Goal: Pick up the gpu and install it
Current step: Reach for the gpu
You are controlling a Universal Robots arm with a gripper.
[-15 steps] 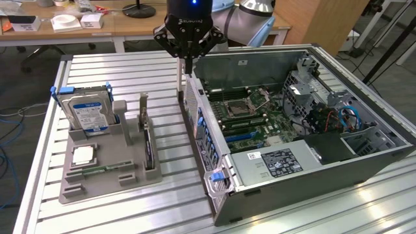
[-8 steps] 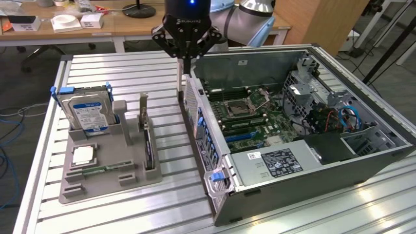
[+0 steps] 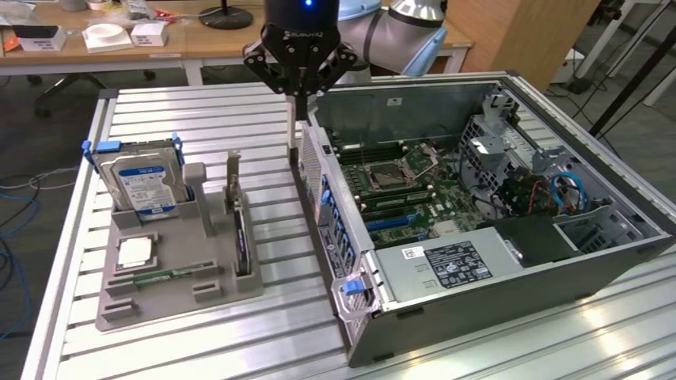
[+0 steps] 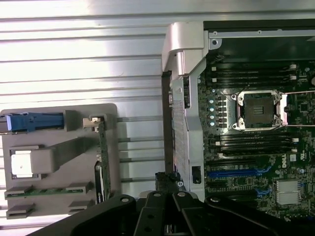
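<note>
The end effector (image 3: 300, 89) hangs at the upper centre of the exterior view, above the gap between a grey tray (image 3: 185, 241) and an open computer case (image 3: 528, 297). Its black finger links are drawn together at the tip. A thin pale strip (image 3: 293, 131) stands behind that tip, just beside the case's perforated rear wall. The strip is part of the case, not part of the fingers or a separate piece clamped between them.

The gpu (image 3: 241, 237) is in the tray at the lower left of the frame, well apart from the end effector. It stands on edge in a slot along the tray's right side, and its narrow metal bracket (image 3: 233, 178) rises upright at the far end.

A hard drive (image 3: 142, 186) with a blue label leans upright in the same tray, to the exterior view's left of the gpu. In front of the drive lie a small square chip (image 3: 134, 253) and a green memory stick (image 3: 158, 277).

Tray and case both rest on a slatted metal surface (image 3: 211, 111). The case lies on its side with the panel off. Inside it are the motherboard (image 3: 412, 202) with an empty processor socket (image 3: 389, 176) and, nearer the camera, a labelled power supply (image 3: 454, 265).
</note>
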